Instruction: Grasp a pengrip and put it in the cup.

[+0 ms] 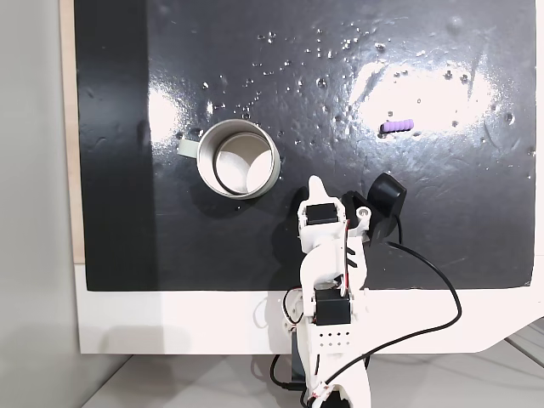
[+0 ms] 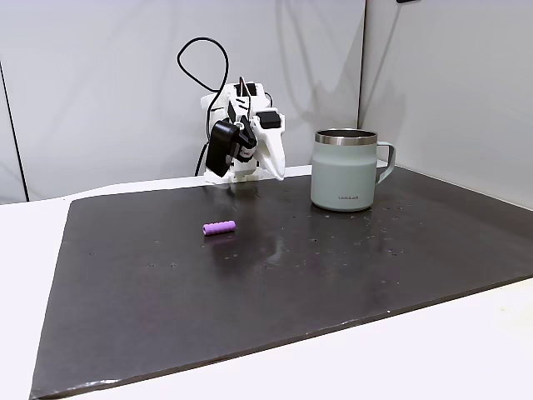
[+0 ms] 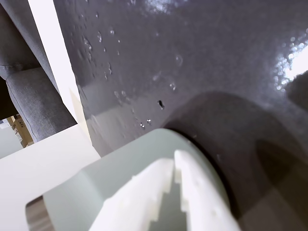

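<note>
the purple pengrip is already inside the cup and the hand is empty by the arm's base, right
Not quite: the pengrip lies on the dark mat, well apart from the cup, as both fixed views show. The hand is indeed empty, near the arm's base.

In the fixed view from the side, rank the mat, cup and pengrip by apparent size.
Largest to smallest:
1. Mat, the dark sheet covering most of the table.
2. Cup, standing upright on it.
3. Pengrip, lying apart from the cup, clearly smallest despite sitting nearer the camera.
</note>
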Motion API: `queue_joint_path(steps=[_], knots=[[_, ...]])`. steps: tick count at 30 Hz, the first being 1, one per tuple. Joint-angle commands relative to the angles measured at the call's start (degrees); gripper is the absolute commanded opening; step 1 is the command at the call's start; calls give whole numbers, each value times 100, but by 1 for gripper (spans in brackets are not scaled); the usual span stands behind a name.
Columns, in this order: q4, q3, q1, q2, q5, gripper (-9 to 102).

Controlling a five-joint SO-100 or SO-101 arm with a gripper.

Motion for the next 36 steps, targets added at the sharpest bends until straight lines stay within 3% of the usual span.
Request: queue_joint_path(steps=[1, 13, 19, 36], knots=[[-185, -18, 53, 62, -62, 0], [-176, -26, 62, 62, -62, 0], [316, -949, 88, 9, -202, 0], [-123, -3630, 809, -4544, -835, 0]])
